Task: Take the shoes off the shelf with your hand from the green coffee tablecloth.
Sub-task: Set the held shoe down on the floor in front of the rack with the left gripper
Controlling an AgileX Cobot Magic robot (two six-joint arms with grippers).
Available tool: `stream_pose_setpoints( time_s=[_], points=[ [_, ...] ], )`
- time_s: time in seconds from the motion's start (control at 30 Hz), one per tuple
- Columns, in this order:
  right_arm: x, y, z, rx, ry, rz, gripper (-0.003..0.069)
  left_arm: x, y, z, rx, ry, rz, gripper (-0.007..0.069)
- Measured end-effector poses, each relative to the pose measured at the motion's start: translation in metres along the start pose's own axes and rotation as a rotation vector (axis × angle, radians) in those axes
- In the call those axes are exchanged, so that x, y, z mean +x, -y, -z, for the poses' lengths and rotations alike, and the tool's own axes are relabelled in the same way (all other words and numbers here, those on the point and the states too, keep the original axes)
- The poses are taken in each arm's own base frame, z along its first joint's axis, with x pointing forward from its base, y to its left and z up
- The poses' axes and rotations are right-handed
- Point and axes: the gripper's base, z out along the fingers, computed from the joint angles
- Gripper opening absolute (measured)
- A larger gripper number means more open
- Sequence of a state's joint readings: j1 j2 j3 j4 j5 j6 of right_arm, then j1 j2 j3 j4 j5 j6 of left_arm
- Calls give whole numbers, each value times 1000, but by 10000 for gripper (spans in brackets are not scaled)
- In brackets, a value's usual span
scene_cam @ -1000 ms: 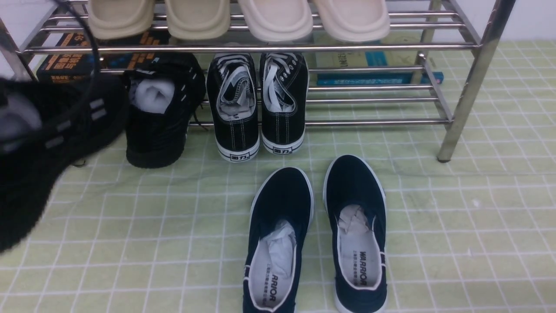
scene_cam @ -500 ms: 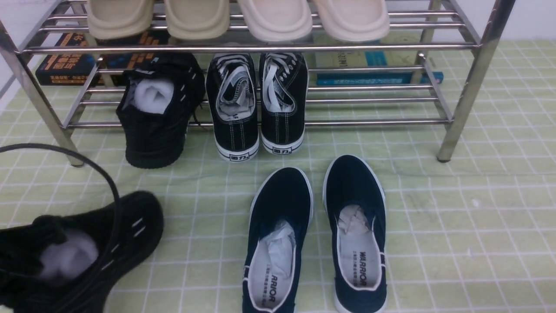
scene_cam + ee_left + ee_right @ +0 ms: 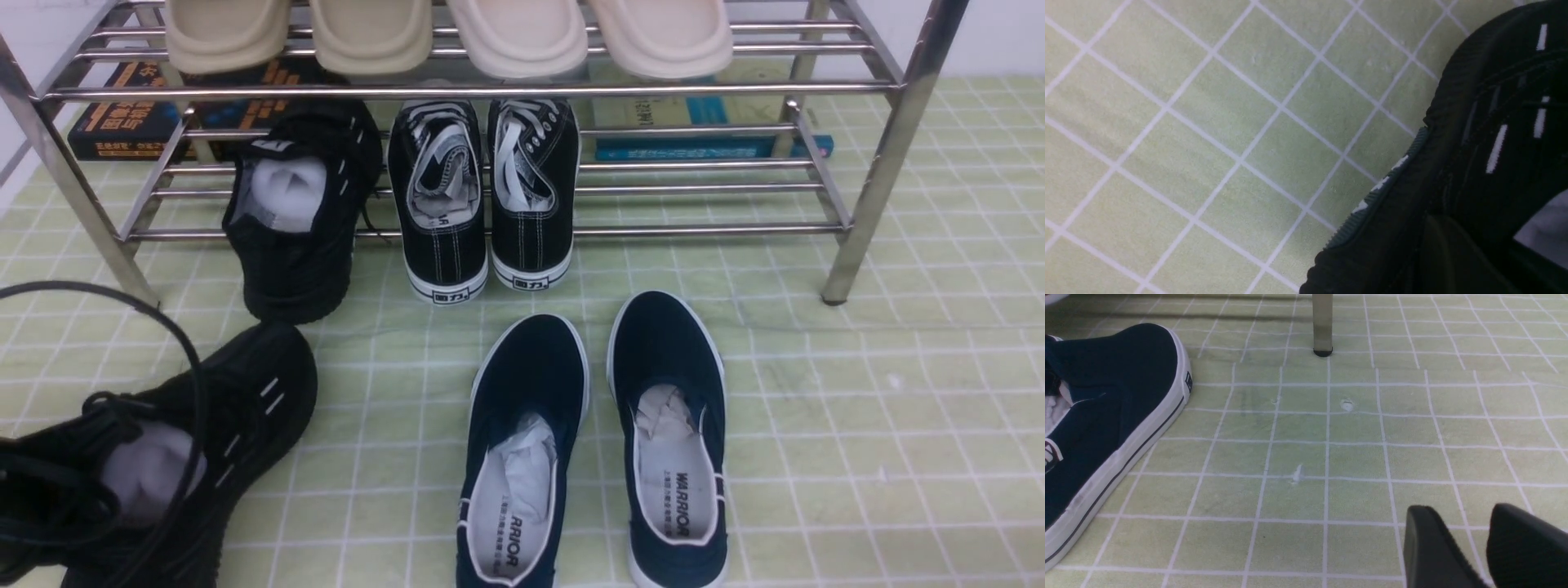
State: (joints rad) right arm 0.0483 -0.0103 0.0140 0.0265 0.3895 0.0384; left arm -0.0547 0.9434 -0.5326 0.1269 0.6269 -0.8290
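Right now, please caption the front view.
One black knit sneaker off the shelf, over the green cloth; its mate half on the lower tier.

Your shelf (image 3: 490,90) was smooth, shiny metal tube. The cloth (image 3: 898,457) under it looked matt and slightly creased. Your sneaker (image 3: 269,400) was rough black knit, its sole (image 3: 1372,204) ribbed at the edge, with crumpled white paper (image 3: 139,482) inside. The slip-ons (image 3: 531,367) looked matt canvas, edged in smooth white rubber. The slippers (image 3: 522,41) looked smooth and matt.
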Motion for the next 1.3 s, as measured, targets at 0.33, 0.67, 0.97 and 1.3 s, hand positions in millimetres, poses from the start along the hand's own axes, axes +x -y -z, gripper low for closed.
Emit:
stream_pose_setpoints(
  time_s=[0.33, 0.67, 0.97, 1.3],
  points=[
    [0, 0, 0, 0, 0, 0, 237, 5, -5, 0, -55, -51, -9, 22],
    [0, 0, 0, 0, 0, 0, 239, -4, 2, 3, 7, 16, -17, 24],
    [0, 0, 0, 0, 0, 0, 239, -8, 7, -15, -11, 11, -1, 33],
    [0, 0, 0, 0, 0, 0, 239, -9, 10, -39, -51, -41, 30, 112]
  ],
)
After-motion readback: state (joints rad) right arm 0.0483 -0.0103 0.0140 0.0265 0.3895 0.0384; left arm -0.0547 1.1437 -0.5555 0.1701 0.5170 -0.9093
